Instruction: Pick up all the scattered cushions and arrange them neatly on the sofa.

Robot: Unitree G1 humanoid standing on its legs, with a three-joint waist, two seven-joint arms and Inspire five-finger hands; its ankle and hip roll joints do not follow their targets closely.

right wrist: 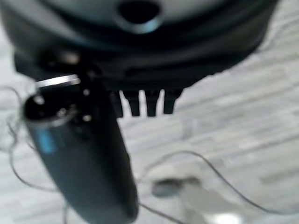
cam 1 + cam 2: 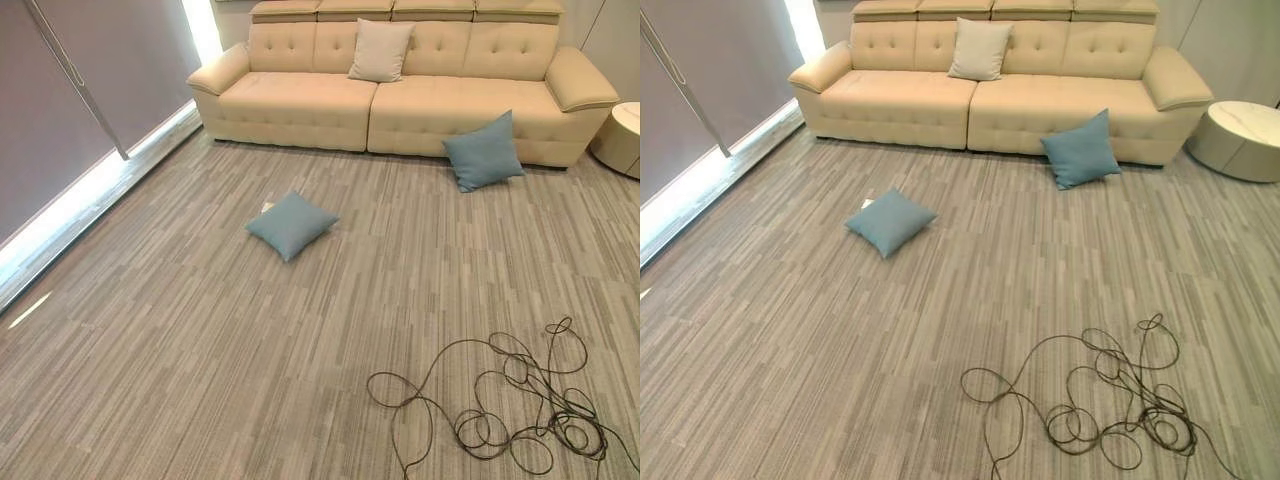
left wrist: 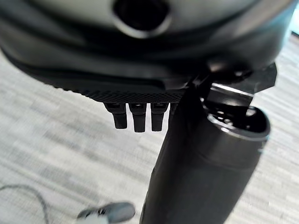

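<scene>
You are at the start: nothing is picked up yet. From left to right, one blue cushion (image 2: pixel 291 224) lies flat on the carpet (image 2: pixel 180 340), a cream cushion (image 2: pixel 379 50) already stands on the sofa (image 2: pixel 300 100), and a second blue cushion (image 2: pixel 484 152) leans against its front. Your left hand (image 3: pixel 135 114) and right hand (image 1: pixel 145 102) hang relaxed, fingers straight, holding nothing. Next, walk to the nearer floor cushion and reach down. No readable writing shows.
</scene>
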